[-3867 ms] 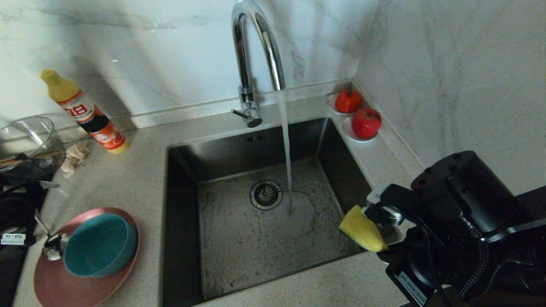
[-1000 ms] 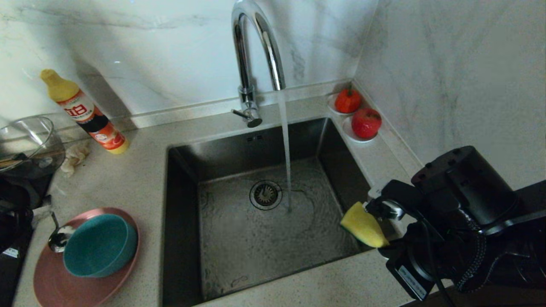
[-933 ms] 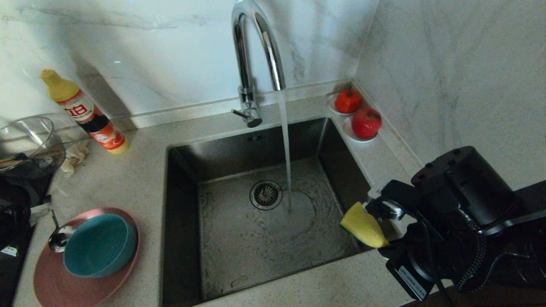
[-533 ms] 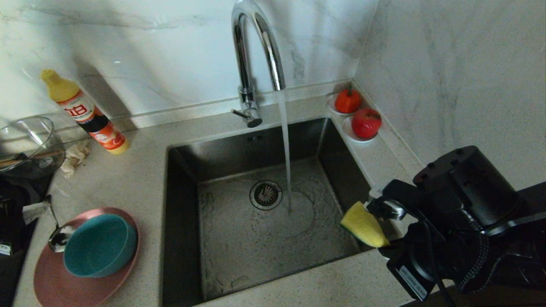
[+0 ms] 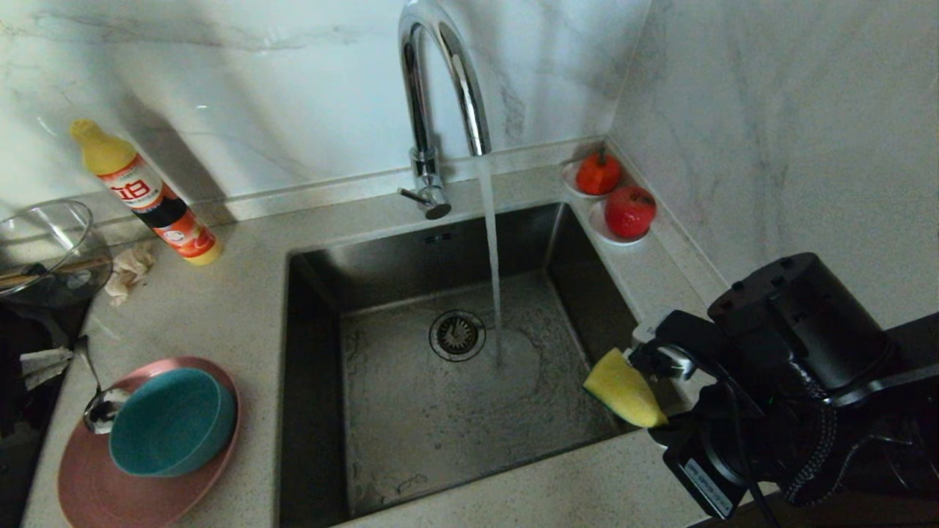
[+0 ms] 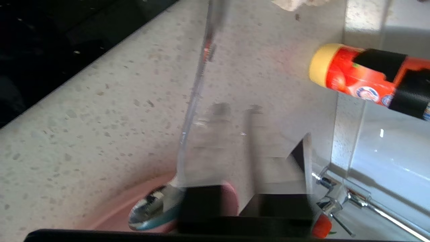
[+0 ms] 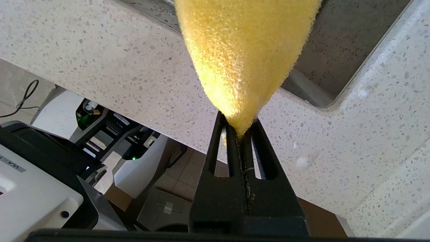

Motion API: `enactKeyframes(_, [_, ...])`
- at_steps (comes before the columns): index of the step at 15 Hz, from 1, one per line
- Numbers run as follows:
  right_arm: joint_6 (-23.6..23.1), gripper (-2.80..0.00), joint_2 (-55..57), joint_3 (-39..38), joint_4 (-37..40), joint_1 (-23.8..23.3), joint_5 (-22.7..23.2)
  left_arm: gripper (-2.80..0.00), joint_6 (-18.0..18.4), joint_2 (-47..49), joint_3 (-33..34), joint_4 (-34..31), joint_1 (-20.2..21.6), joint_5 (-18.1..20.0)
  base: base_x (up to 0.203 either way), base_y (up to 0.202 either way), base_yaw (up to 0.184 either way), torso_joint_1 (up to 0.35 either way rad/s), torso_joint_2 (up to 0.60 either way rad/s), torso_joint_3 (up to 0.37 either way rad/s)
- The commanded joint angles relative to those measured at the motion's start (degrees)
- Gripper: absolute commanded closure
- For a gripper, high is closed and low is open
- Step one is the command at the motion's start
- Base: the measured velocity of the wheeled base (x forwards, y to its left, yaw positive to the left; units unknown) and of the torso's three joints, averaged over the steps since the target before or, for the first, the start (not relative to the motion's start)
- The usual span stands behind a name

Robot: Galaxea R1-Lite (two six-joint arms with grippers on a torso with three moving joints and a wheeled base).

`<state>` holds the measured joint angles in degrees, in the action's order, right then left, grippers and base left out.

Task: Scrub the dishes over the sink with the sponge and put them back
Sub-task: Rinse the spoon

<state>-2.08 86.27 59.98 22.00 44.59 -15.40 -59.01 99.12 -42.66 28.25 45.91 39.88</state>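
Looking down from the head view, we see the sink [image 5: 455, 367] with water running from the tap [image 5: 440, 95] onto its floor. The pink plate [image 5: 95, 484] sits on the surface [image 5: 235, 308] to the left of the sink. The teal bowl [image 5: 172, 422] rests on the plate, and the spoon [image 5: 99, 400] leans on the plate's rim just beside the bowl. No dish is over the sink, so we think all the scrubbing and putting back is left to do. Our left end effector [image 5: 44, 363] is at the far left edge, touching the spoon's handle. Our right end effector [image 5: 664, 367] waits at the sink's right edge, clenched on the sponge [image 5: 623, 389]. A soap bottle [image 5: 143, 191], a glass bowl [image 5: 40, 246] and a cloth scrap [image 5: 128, 268] sit behind the plate. Two red fruits [image 5: 616, 194] sit in the far corner. Nothing blocks the way to the sink.

From the left wrist view, the spoon [image 6: 191, 127] runs past the blurry fingers [image 6: 215, 144]. We cannot tell if they grip it or have let go.

From the right wrist view, the jaws are pressed tight together, pinching the sponge [image 7: 245, 50] by its yellow tip.
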Motion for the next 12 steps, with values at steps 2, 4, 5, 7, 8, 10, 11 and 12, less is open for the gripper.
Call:
enactKeyframes(2, [-0.02, 0.00, -0.05, 0.05, 0.14, 0.06, -0.07, -2.80, 0.03, -1.38, 0.91, 1.26, 0.05, 0.47, 0.000, 0.000, 0.000, 0.000, 0.00, 0.000])
enactKeyframes(4, [-0.06, 0.00, 0.04, -0.03, 0.14, 0.06, -0.07, -2.80, -0.02, -1.94, 2.87, 4.51, 0.24, 0.72, 0.000, 0.000, 0.000, 0.000, 0.00, 0.000])
enactKeyframes(5, [-0.02, 0.00, 0.04, -0.04, 0.14, 0.03, -0.07, -2.80, -0.10, -1.89, 4.20, 7.16, 0.30, 1.20, 0.000, 0.000, 0.000, 0.000, 0.00, 0.000])
enactKeyframes(7, [-0.02, 0.00, 0.04, -0.04, 0.14, -0.03, -0.07, -2.80, -0.05, -1.07, 7.45, 13.04, 0.62, 3.20, 0.000, 0.000, 0.000, 0.000, 0.00, 0.000])
enactKeyframes(8, [-0.11, 0.00, 0.04, 0.05, 0.14, 0.06, -0.07, -2.80, -0.01, 0.25, 9.04, 16.80, 0.93, 4.90, 0.000, 0.000, 0.000, 0.000, 0.00, 0.000])
enactKeyframes(10, [-0.11, 0.00, 0.11, 0.04, 0.14, 0.05, -0.07, -2.80, -0.14, 3.22, 11.20, 23.02, 1.84, 7.26, 0.000, 0.000, 0.000, 0.000, 0.00, 0.000])
enactKeyframes(11, [-0.03, 0.00, 0.21, -0.04, 0.14, -0.03, -0.04, -2.80, -0.16, 4.61, 12.04, 24.79, 2.11, 7.58, 0.000, 0.000, 0.000, 0.000, 0.00, 0.000])
enactKeyframes(12, [-0.02, 0.00, 0.21, -0.12, 0.14, -0.03, 0.02, -2.80, -0.14, 4.94, 12.34, 25.28, 2.34, 7.67, 0.000, 0.000, 0.000, 0.000, 0.00, 0.000])
